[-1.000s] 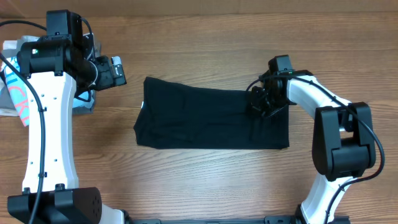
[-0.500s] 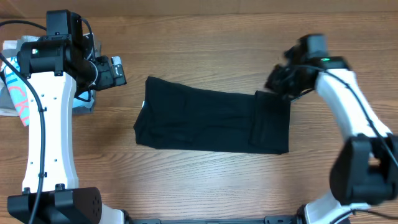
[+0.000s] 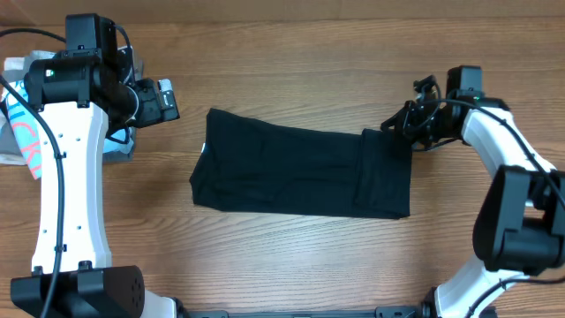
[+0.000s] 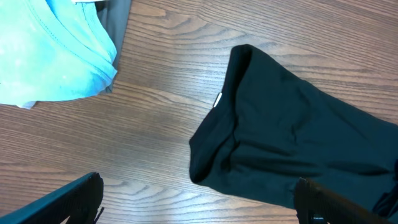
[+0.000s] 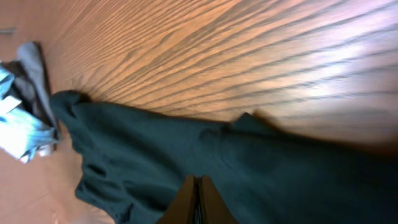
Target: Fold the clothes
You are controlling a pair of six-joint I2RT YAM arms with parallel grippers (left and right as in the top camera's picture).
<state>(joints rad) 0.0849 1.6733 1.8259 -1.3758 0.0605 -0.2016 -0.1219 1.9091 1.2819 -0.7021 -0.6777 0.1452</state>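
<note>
Folding looks partly done: the black shirt (image 3: 300,172) lies flat in the middle of the table (image 3: 291,265) as a long band running left to right, with its right end already turned in as a narrow flap. Its small white tag (image 4: 217,99) shows at the left end, where the cloth bunches a little.

We judge the step in hand to be the next crosswise fold, bringing one end of the band over the other. To do it well, we would open the fingers before going down and pinch through every layer at a corner rather than the top one alone. We would then lift low so the band does not unroll, and lay the edge square on the far side. The rumpled left end may want smoothing first.

The right gripper (image 3: 403,132) sits at the shirt's upper right corner, its fingers pressed tight together. Its own camera shows them over the dark cloth with nothing visibly caught between them. We cannot tell whether they touch the fabric.

The left gripper (image 3: 168,100) hangs spread wide and empty, up and to the left of the shirt's left end, apart from it. Beyond it, at the table's left edge, lie a light-blue shirt (image 4: 50,56) and a grey one (image 4: 118,12).
</note>
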